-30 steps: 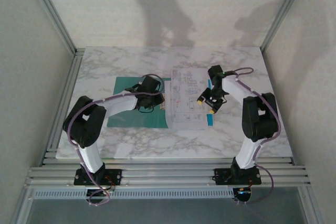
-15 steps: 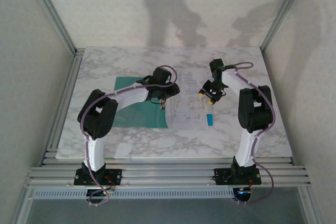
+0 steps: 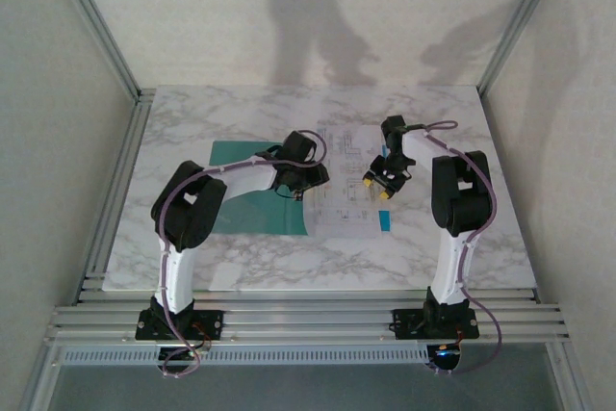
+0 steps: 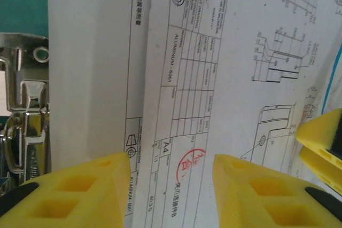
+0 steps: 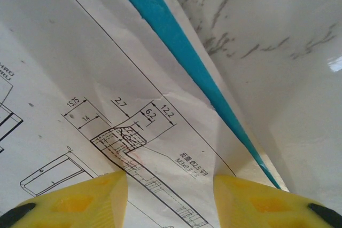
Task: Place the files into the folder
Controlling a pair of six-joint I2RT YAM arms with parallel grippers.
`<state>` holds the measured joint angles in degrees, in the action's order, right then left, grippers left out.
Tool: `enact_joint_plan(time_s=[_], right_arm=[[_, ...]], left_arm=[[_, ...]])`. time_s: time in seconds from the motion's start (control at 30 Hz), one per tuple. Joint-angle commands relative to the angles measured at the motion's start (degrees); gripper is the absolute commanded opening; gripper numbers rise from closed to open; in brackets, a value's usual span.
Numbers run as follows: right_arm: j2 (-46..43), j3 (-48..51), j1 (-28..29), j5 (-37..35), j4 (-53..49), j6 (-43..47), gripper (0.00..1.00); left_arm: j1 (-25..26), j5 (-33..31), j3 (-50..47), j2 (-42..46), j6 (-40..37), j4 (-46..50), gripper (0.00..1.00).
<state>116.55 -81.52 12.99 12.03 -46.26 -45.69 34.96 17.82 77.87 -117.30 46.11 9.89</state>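
The left gripper point(image 4: 171, 166) holds its yellow fingers apart just above the sheets point(image 4: 187, 78), clamped on nothing. The right gripper point(image 5: 171, 182) is parted the same way over the sheets' outer edge, beside the folder's right border. In the last second the left arm has swung off the bare left half of the folder point(image 3: 241, 197) and now hovers just right of its metal clip point(image 4: 21, 113). This looks like preparation for tucking the sheets under the clip. The folder lies open and flat, its long axis running left to right and its fold running near to far. The sheets cover its right half.
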Motion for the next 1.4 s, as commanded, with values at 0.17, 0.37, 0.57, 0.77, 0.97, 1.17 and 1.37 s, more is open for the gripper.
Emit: enact_joint_plan(time_s=[0.17,0.37,0.57,0.77,0.97,1.17,1.37], right_arm=[[1.83,1.62,-0.33,-0.16,-0.26,0.78,0.48],[1.84,1.66,-0.26,0.05,-0.19,0.86,0.48],[1.51,1.41,-0.30,0.18,-0.18,0.77,0.48],[-0.96,0.79,-0.23,0.68,1.13,2.30,0.51],[-5.97,-1.00,-0.20,-0.15,0.56,4.73,0.64],[-8.91,-2.16,-0.21,0.03,0.38,6.03,0.66],[-8.09,-4.60,1.66,3.31,1.50,7.36,0.66]], left_arm=[[0.93,0.93,-1.14,-1.62,-1.41,-1.88,0.41],[1.80,2.21,0.04,-1.83,-1.34,-2.45,0.31],[1.89,0.67,1.01,-0.86,-1.69,-0.94,0.18],[1.89,-1.72,3.09,0.39,-2.41,2.72,0.00],[1.24,-2.00,2.87,3.14,-2.35,3.64,0.00],[-0.57,-2.35,1.13,7.11,-3.32,7.46,0.00],[-4.22,-2.58,-5.06,13.83,-6.75,11.83,0.00]])
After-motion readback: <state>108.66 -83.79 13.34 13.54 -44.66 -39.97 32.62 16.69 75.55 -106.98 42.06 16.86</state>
